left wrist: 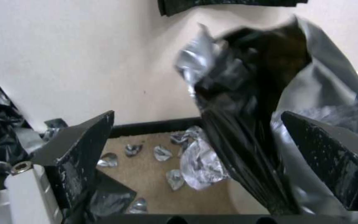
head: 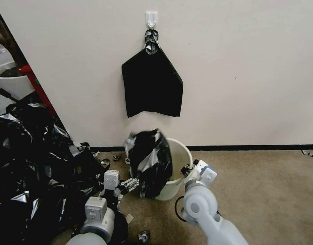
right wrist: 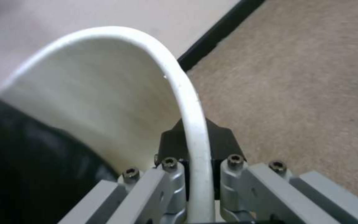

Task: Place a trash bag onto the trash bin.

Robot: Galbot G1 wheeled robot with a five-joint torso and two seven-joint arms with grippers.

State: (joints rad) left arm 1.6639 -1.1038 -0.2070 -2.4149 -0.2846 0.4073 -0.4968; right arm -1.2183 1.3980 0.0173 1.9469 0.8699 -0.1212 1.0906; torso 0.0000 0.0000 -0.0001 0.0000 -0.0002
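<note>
Right gripper clamps the trash bin rim; left gripper, jaws apart, straddles the trash bag — half-draped; next, I judge, spreading film over the bare rim.

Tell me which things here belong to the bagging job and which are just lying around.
Job: trash bag draped over the bin's left side; bin; right gripper clamped on its rim; left gripper, open at the bag.

Lying about: hanging black sheaf; plastic heap; plant pot; floor scraps.
</note>
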